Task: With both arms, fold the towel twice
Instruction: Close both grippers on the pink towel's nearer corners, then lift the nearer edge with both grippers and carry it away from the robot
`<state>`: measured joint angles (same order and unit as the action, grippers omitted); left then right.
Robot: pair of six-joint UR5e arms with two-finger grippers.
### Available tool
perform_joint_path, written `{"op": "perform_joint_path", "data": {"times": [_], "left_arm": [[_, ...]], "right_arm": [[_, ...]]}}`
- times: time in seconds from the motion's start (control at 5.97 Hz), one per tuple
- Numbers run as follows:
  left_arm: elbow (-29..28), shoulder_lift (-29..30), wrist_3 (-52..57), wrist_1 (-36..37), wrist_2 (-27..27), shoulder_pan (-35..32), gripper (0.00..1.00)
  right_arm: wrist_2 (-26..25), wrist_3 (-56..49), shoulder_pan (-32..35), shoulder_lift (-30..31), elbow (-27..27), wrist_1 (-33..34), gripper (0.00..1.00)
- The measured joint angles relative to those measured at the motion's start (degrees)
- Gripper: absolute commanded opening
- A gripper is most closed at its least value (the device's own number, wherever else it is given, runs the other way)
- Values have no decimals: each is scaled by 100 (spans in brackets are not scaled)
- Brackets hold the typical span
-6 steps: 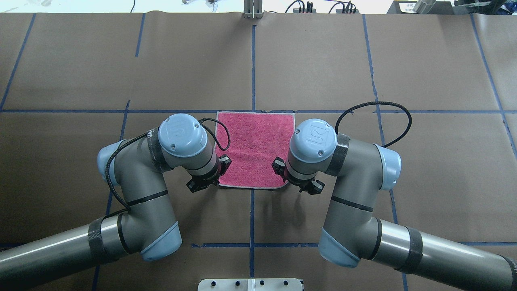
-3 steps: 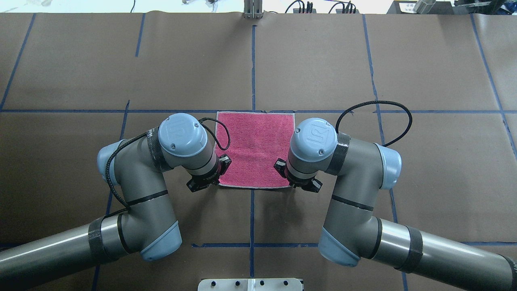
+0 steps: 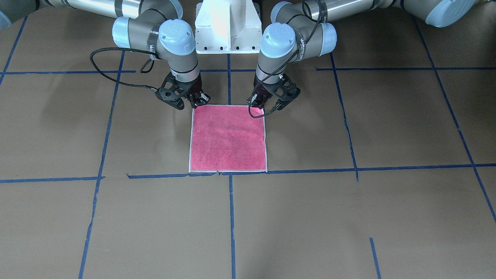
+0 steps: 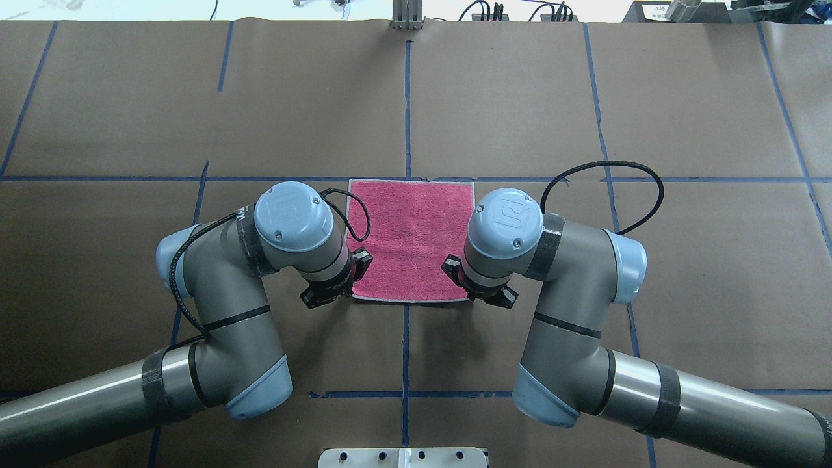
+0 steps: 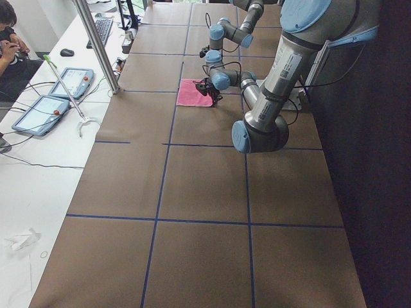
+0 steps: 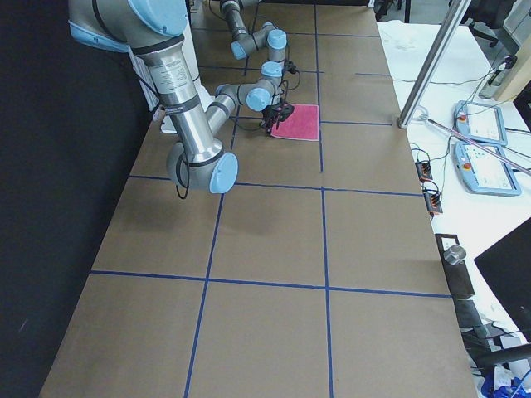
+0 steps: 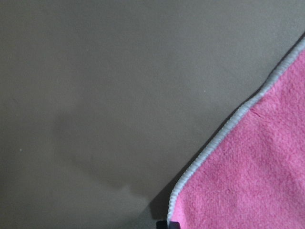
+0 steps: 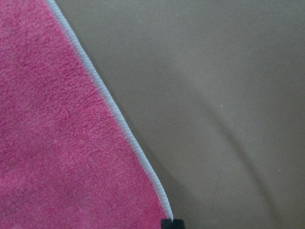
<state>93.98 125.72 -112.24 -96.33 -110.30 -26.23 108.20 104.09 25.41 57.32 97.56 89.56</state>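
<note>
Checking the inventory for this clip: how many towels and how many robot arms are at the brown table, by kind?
Towel: 1
Arms: 2 (left arm, right arm)
Total: 3

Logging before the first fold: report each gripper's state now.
Left gripper: at the pink towel's robot-side corner; closed.
Right gripper: at the other robot-side corner; likewise closed.
</note>
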Motion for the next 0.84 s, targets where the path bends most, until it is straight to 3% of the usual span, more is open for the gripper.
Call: {"op": "perform_joint_path", "data": {"times": [0.84], "left_arm": [[68, 87, 14, -17, -58, -383, 0]], "right_arm": [[121, -24, 320, -138, 0, 9, 0]]}}
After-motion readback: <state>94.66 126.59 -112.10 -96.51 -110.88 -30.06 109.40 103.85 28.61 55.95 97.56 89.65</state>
